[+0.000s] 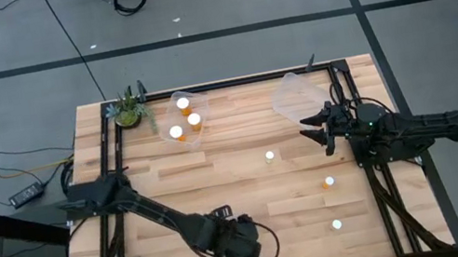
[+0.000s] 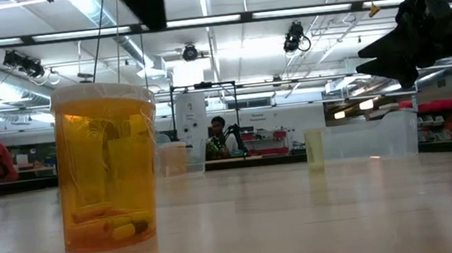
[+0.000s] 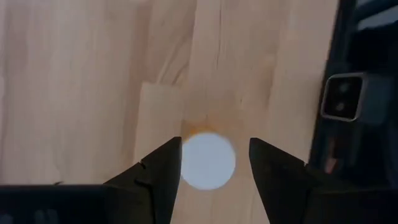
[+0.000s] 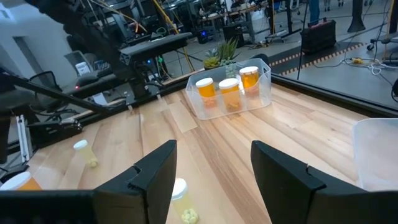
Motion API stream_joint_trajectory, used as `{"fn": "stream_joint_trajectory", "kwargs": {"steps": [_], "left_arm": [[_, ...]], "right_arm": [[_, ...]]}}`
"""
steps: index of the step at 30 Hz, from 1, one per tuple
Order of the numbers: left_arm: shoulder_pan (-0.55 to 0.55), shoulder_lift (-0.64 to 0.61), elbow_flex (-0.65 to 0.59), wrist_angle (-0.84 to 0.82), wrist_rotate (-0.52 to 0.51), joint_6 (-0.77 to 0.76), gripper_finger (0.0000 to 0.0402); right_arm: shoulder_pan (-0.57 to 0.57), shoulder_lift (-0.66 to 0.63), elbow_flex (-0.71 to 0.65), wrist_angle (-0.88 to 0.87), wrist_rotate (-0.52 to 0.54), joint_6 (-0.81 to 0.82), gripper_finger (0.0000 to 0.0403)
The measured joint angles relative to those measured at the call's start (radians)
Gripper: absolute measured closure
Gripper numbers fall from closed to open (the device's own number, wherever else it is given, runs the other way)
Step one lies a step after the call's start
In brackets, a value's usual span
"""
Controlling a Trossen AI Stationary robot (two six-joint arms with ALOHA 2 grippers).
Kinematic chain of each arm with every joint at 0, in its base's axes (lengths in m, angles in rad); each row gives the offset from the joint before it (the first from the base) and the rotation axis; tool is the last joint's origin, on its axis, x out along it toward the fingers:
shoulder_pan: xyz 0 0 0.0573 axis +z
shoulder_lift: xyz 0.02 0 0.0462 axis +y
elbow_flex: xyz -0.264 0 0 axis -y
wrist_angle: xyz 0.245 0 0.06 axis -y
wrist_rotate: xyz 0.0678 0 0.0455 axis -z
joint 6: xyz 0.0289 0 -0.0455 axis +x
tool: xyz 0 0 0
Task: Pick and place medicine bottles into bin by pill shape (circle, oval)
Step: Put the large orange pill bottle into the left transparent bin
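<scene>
An orange medicine bottle (image 2: 108, 164) with oval pills at its bottom stands upright on the table near the near edge. Its white cap (image 3: 208, 160) shows in the left wrist view. My left gripper (image 1: 240, 245) hangs above it, open, fingers pointing down, one on either side of the cap and clear of it in the left wrist view. My right gripper (image 1: 312, 125) is open and empty above the table at the far right, beside a clear bin (image 1: 294, 93). Three more bottles (image 1: 269, 154), (image 1: 329, 183), (image 1: 337, 224) stand on the table's right half.
A clear bin (image 1: 195, 94) at the far left middle holds three bottles (image 4: 227, 93). A small potted plant (image 1: 126, 109) stands at the far left corner. Black frame rails run along the table's left and right sides. Bare wood lies between the two arms.
</scene>
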Motion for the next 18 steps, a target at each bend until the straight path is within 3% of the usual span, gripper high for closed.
{"fn": "stream_joint_trajectory", "kwargs": {"steps": [10, 18], "left_arm": [[-0.017, 0.041, 0.0, -0.111, 0.013, -0.082, 0.0131], [-0.041, 0.055, 0.0, -0.116, 0.014, -0.133, 0.0118]], "right_arm": [[0.0, 0.0, 0.0, 0.0, 0.0, 0.0, 0.0189], [0.0, 0.0, 0.0, 0.001, 0.0, 0.0, 0.0189]]}}
